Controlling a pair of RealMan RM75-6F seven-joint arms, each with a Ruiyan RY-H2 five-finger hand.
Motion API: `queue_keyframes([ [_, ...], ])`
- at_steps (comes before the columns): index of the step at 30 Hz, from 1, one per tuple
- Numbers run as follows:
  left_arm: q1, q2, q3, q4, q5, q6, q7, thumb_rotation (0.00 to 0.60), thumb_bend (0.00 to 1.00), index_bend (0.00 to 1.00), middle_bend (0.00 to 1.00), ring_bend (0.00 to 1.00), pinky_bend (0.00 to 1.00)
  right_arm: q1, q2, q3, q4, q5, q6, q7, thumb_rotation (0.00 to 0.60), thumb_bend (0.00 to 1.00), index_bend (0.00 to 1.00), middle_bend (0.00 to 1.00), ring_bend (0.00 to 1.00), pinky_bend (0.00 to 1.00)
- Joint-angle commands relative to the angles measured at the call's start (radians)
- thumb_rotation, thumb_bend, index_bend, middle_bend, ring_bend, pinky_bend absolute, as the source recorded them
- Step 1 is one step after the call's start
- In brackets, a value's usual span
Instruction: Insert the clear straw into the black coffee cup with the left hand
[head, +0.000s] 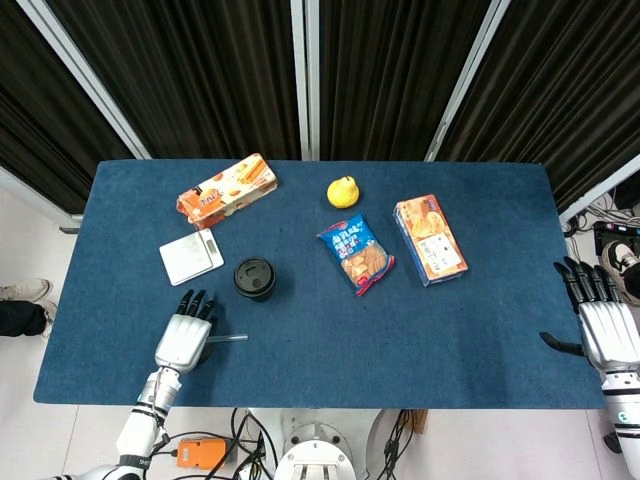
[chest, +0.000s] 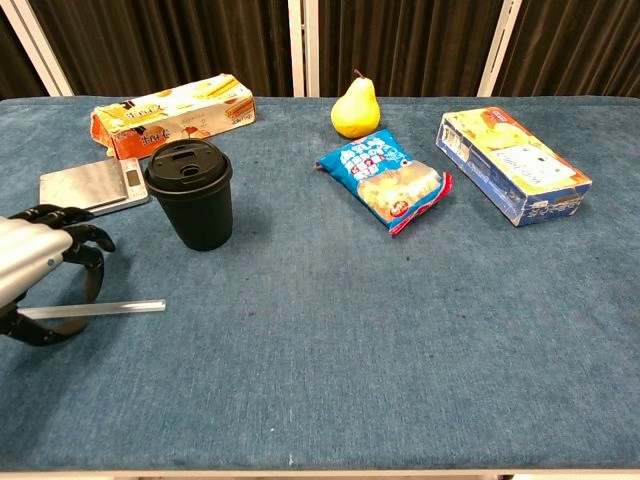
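The black coffee cup (head: 254, 278) (chest: 190, 193) stands upright with its lid on, left of the table's middle. The clear straw (chest: 110, 307) (head: 230, 338) lies flat on the blue cloth in front of the cup, pointing left to right. My left hand (head: 185, 338) (chest: 40, 268) is down at table level at the straw's left part, fingers spread and curved down around it, thumb below; nothing is gripped. My right hand (head: 603, 325) is open at the table's right edge, seen only in the head view.
A small silver scale (chest: 90, 187) sits left of the cup. Behind it lies an orange biscuit box (chest: 172, 113). A yellow pear (chest: 355, 108), a blue snack bag (chest: 390, 185) and a blue-orange box (chest: 512, 163) occupy the middle and right.
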Motion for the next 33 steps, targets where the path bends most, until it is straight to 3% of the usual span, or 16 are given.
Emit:
queue_keyframes([
  [1,-0.005,-0.001,0.001,0.002,-0.011,-0.005,0.001,0.600,0.28,0.52,0.20,0.03,0.00,0.001,0.000,0.000,0.000,0.001,-0.002,0.000,0.600,0.20,0.00,0.08,0.00,0.01],
  [9,-0.010,0.006,0.007,0.012,-0.021,0.005,-0.029,0.600,0.37,0.59,0.22,0.03,0.00,0.001,-0.002,-0.001,0.001,0.003,-0.005,0.001,0.600,0.20,0.00,0.08,0.00,0.01],
  [15,0.013,0.083,-0.009,-0.067,0.002,0.057,-0.175,0.600,0.37,0.59,0.22,0.03,0.00,0.000,-0.013,-0.011,0.011,0.006,-0.020,0.007,0.600,0.20,0.00,0.08,0.00,0.01],
  [23,0.035,0.231,-0.116,-0.213,0.071,0.140,-0.649,0.600,0.37,0.59,0.22,0.03,0.00,0.022,-0.047,-0.039,0.030,0.000,-0.091,-0.013,0.600,0.20,0.00,0.08,0.00,0.01],
  [28,0.008,0.252,-0.176,-0.247,0.102,0.129,-0.947,0.600,0.38,0.59,0.22,0.01,0.00,0.032,-0.065,-0.048,0.038,-0.001,-0.114,-0.023,0.600,0.20,0.00,0.08,0.00,0.01],
  [33,-0.034,0.213,-0.228,-0.267,0.083,0.093,-1.204,0.600,0.38,0.58,0.22,0.00,0.00,0.028,-0.077,-0.050,0.043,0.016,-0.120,-0.046,0.600,0.20,0.00,0.08,0.00,0.01],
])
